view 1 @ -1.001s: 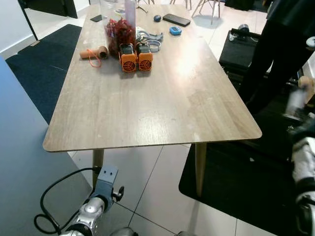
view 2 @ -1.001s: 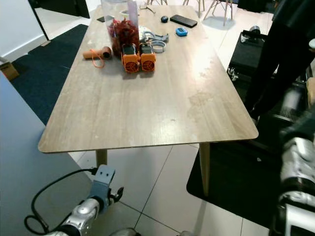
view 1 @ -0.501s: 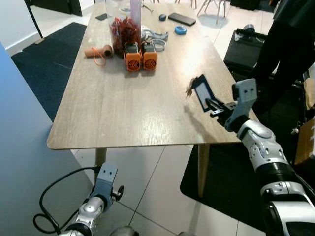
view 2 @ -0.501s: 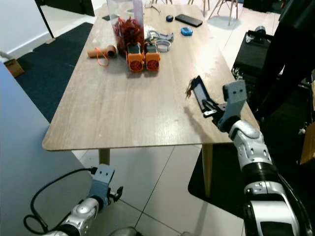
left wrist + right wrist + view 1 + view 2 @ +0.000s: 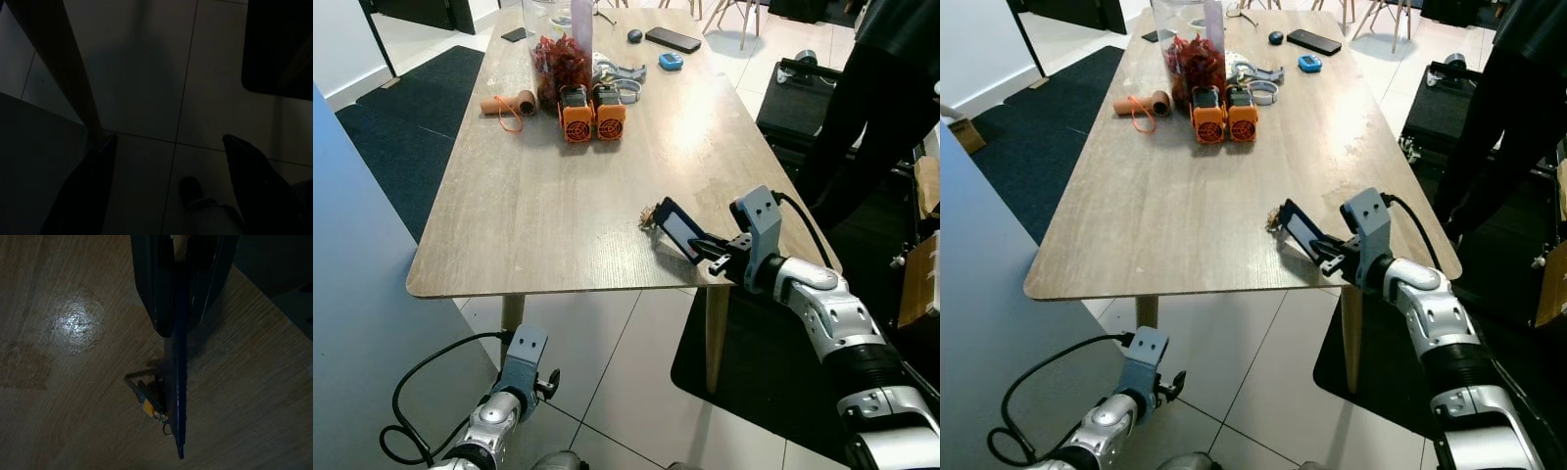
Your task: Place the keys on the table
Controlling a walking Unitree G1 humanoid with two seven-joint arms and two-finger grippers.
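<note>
While the left gripper (image 5: 166,191) hangs idle beside a table leg (image 5: 68,73) over the grey floor tiles (image 5: 146,73), its two black fingers (image 5: 85,191) spread wide, the right gripper (image 5: 700,250) reaches over the wooden table (image 5: 558,196) near its front right corner, fingers clamped on a flat black key holder (image 5: 674,230) with the keys (image 5: 649,215) dangling at its far end. From the head cameras the bunch looks to be at or just above the tabletop. The right wrist view looks along the thin edge of the holder and picks out what the head views cannot: small metal rings and an orange-tipped key (image 5: 148,404) close to the wood grain, beside a bright glare spot; whether the keys touch the surface cannot be told. Toward the far end of the tabletop sit two orange fans (image 5: 587,116), a clear container of red items (image 5: 553,59), a spool of twine (image 5: 504,103), a small blue object (image 5: 671,62) and a black phone (image 5: 670,39). A person in dark clothing (image 5: 881,88) stands past the right edge, with dark mats (image 5: 411,108) on the tiled floor.
</note>
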